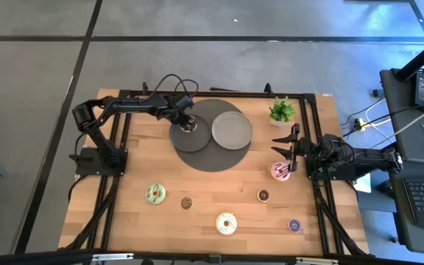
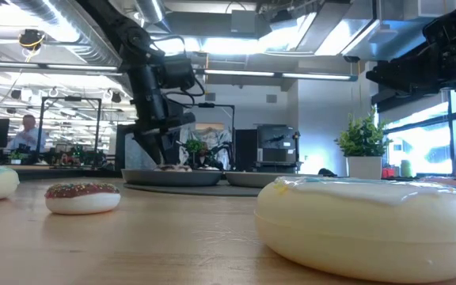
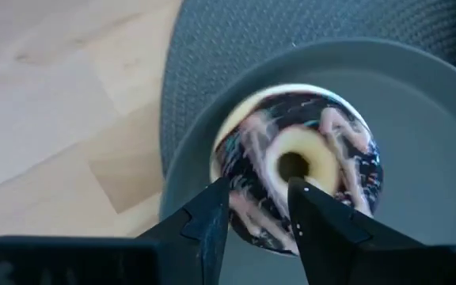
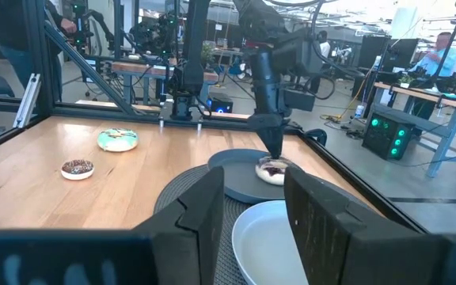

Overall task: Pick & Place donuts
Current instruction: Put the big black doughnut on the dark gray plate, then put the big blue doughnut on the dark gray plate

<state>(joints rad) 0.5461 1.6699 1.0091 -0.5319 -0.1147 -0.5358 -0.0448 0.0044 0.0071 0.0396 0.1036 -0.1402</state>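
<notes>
While overhead hides it, left end effector (image 3: 258,207) releases a dark-iced donut (image 3: 298,165) on a grey plate (image 3: 434,158).

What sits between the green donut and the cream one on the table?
In the high view, a tiny brown donut lies between the green donut and the cream donut; bare wood otherwise.

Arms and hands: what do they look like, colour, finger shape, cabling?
Both arms are black and jointed. A loose black cable loops above the left arm near its wrist. The left hand has two dark fingers tapering to wedge tips; the right hand has two broad, flat dark fingers. No visible markings.
</notes>
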